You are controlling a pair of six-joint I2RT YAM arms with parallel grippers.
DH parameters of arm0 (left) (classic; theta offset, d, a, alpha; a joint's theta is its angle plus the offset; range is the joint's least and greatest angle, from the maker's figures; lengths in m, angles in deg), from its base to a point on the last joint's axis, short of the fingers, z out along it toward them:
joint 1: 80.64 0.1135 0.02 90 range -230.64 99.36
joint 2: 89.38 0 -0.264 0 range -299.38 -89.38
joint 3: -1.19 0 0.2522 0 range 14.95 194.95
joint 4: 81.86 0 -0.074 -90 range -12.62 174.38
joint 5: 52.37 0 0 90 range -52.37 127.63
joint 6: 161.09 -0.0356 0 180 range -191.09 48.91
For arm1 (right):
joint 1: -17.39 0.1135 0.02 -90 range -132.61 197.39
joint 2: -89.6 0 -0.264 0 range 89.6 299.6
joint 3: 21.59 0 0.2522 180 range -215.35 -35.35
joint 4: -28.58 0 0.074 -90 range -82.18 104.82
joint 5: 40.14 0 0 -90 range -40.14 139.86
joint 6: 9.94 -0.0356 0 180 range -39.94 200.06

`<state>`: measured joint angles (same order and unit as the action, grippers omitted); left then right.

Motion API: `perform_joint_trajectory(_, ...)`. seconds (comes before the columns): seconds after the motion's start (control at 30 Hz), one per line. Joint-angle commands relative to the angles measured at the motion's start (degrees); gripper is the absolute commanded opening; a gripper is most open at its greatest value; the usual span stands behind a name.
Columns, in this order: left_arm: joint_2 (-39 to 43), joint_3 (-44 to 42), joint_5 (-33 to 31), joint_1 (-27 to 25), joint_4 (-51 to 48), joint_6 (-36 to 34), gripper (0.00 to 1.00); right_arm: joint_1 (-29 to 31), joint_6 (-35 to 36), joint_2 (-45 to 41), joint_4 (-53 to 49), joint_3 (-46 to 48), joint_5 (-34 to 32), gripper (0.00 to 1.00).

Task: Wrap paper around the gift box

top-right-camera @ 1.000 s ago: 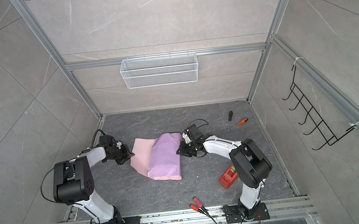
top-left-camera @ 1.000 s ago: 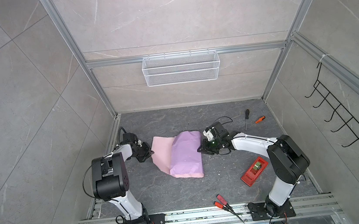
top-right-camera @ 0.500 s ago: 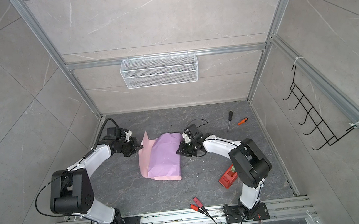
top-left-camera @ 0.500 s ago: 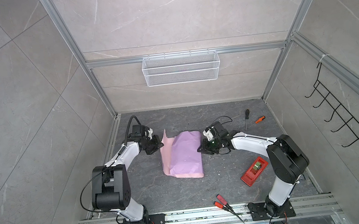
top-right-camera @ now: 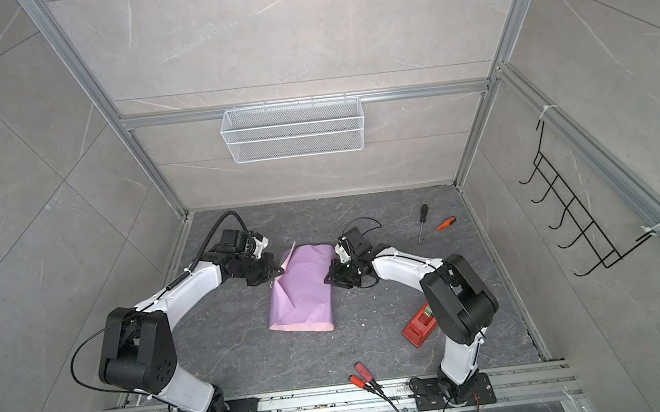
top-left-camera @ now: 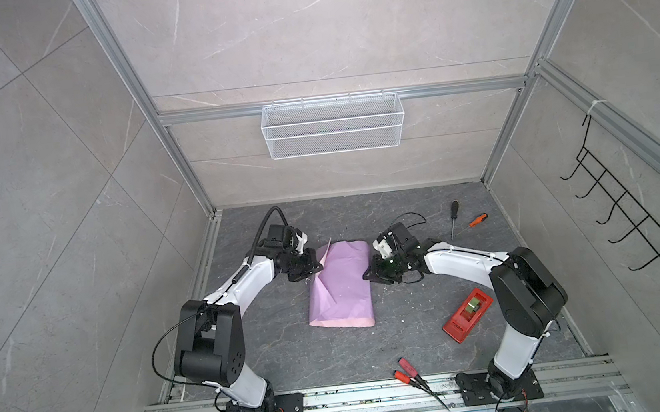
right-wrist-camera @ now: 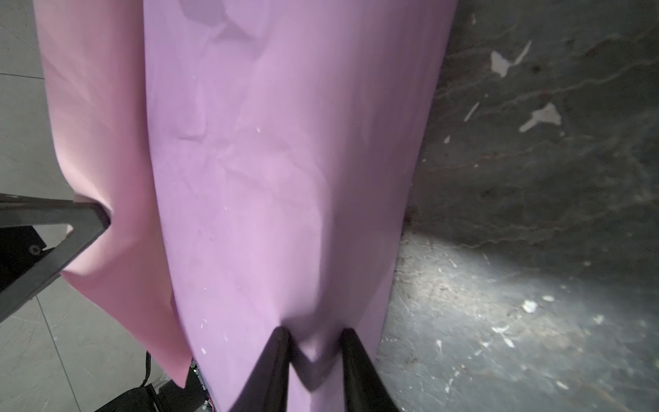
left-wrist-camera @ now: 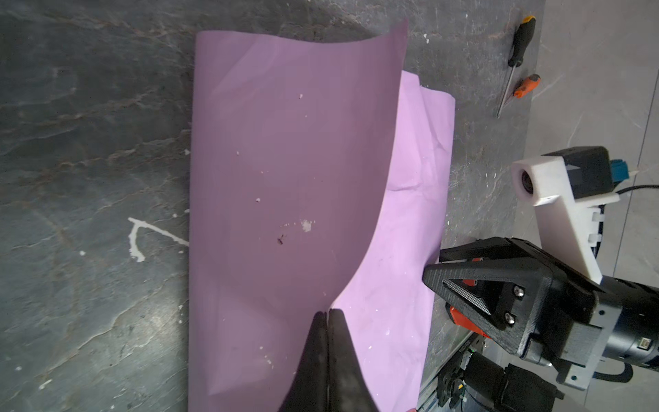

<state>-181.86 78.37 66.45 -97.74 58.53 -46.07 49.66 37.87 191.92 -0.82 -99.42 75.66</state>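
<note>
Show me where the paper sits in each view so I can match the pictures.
Top view: paper just below centre, between left gripper and right gripper.
Top view: paper likewise just below centre.
Left wrist: paper fills the middle, flap pinched by the left gripper.
Right wrist: paper fills most of it, bunched in the right gripper.
Shared landmark: orange-handled screwdriver; not in right wrist.

Paper (top-left-camera: 339,285) lilac on top, pale pink strip at its lower edge, pink underside in right wrist view; table (top-left-camera: 284,345) dark grey, marbled with pale veins; tape dispenser (top-left-camera: 467,314) red with green roll; black-handled screwdriver (top-left-camera: 454,207), orange-handled screwdriver (top-left-camera: 479,220); pliers (top-left-camera: 404,363) red-handled; basket (top-left-camera: 332,125) white mesh; walls (top-left-camera: 27,205) pale grey tile, white veins; left pincer (left-wrist-camera: 327,314) and right pincer (right-wrist-camera: 313,333) black
</note>
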Motion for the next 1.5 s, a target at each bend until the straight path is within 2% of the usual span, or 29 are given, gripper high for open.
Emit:
perform_joint_trajectory(0.0,-0.74,2.64,-0.47,-1.74,-2.43,-2.12,0.0,0.42,1.48,5.87,-12.77,4.27,-7.58,0.27)
perform_joint_trajectory(1.0,-10.34,19.22,-5.59,-17.61,-11.24,-8.1,0.0,0.49,1.13,5.78,-12.5,4.78,-7.57,0.27)
perform_joint_trajectory(1.47,-14.04,17.76,-8.7,-20.81,-11.95,-10.11,0.0,0.55,1.36,5.3,-12.48,4.31,-7.04,0.27)
